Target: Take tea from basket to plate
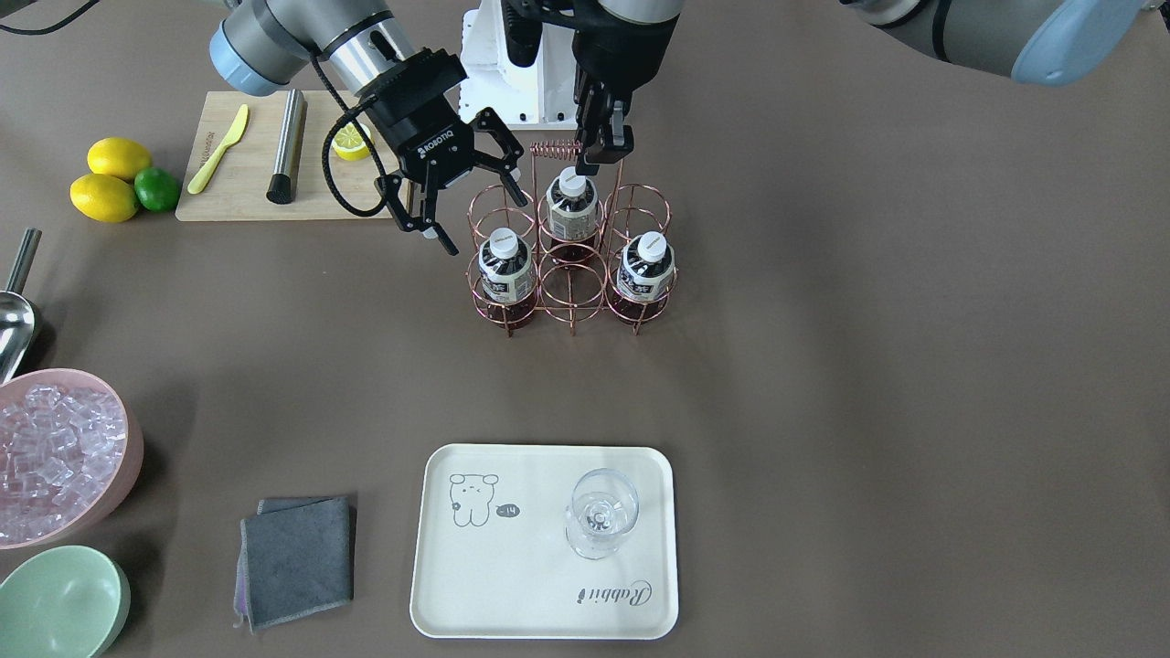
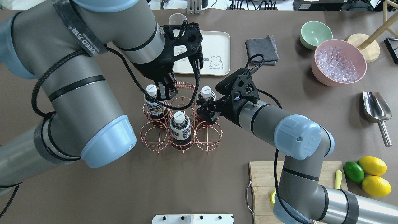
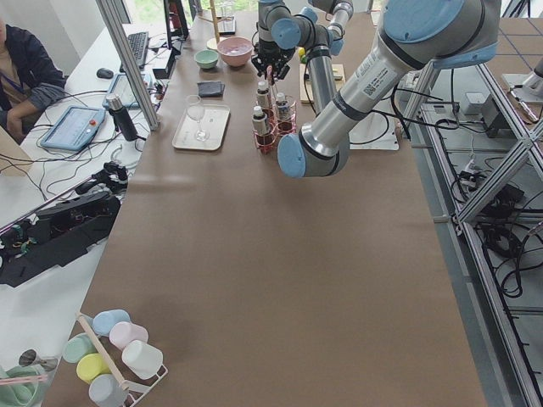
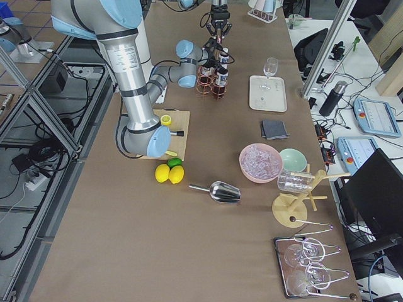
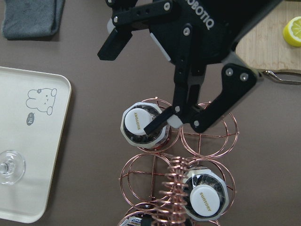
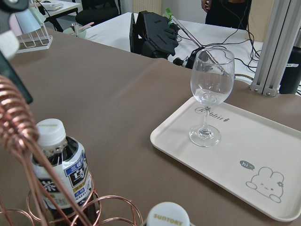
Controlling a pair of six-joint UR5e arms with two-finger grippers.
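Right pincer [image 1: 486, 224] released, jaws spread wide, tilted just beside tea [image 1: 505, 268], one fingertip over its white cap. Tea upright in corner cell of basket [image 1: 573, 302] on surface, plate [image 1: 512, 585] well apart. Left pincer [image 1: 603, 155] clenched at basket's coiled handle end.

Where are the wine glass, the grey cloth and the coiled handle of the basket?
wine glass [image 1: 600, 512], exterior front-facing view, on its bowl.
grey cloth [image 1: 297, 557], exterior front-facing view, on its middle.
coiled handle [image 1: 554, 146], exterior front-facing view, on the middle of the visible coil.
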